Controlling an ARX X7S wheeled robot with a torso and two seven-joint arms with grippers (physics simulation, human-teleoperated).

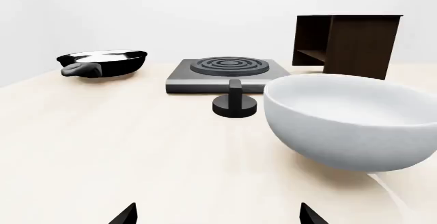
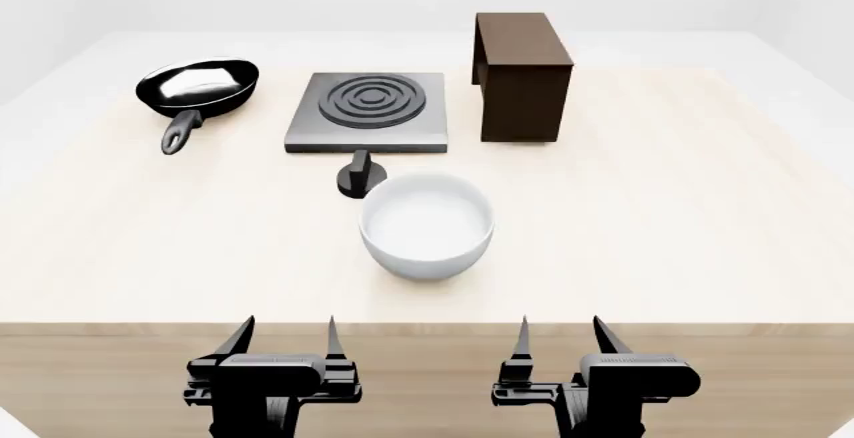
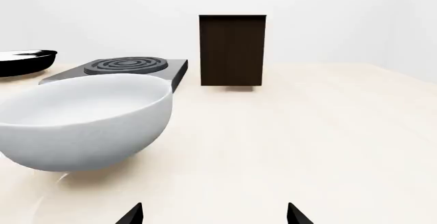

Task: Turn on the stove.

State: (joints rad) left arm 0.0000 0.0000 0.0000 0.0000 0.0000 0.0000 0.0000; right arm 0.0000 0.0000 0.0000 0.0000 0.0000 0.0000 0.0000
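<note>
**Both grippers parked at table edge; knob untouched**

Left gripper (image 2: 283, 343) and right gripper (image 2: 558, 341) both sat at the near edge of the table (image 2: 694, 238), fingers spread wide, nothing between them. Judged to be a start posture: neither arm was committed to a reach.

The stove (image 2: 366, 111) lay well ahead of the left gripper and slightly toward the right-gripper side of it, flat on the table with its ring coils up. Its knob (image 2: 359, 175) stood just in front of the stove's near edge, closer to the grippers than the hotplate itself. In the left wrist view the knob (image 1: 235, 101) showed as a round black base with an upright grip, roughly straight ahead of the left fingers. That placement probably makes the left arm the natural choice.

Obstruction: a white bowl (image 2: 427, 224) stood between the grippers and the stove, just beside the knob on the near side. From the right gripper it hid the knob completely, so a right-arm approach looked poor. The left arm would need to pass along the bowl's outer side.

Other items: a black frying pan (image 2: 199, 87) beyond and outboard of the left gripper; a dark brown shelf (image 2: 522, 74) far ahead of the right gripper, beside the stove. Neither looked in the way.
</note>
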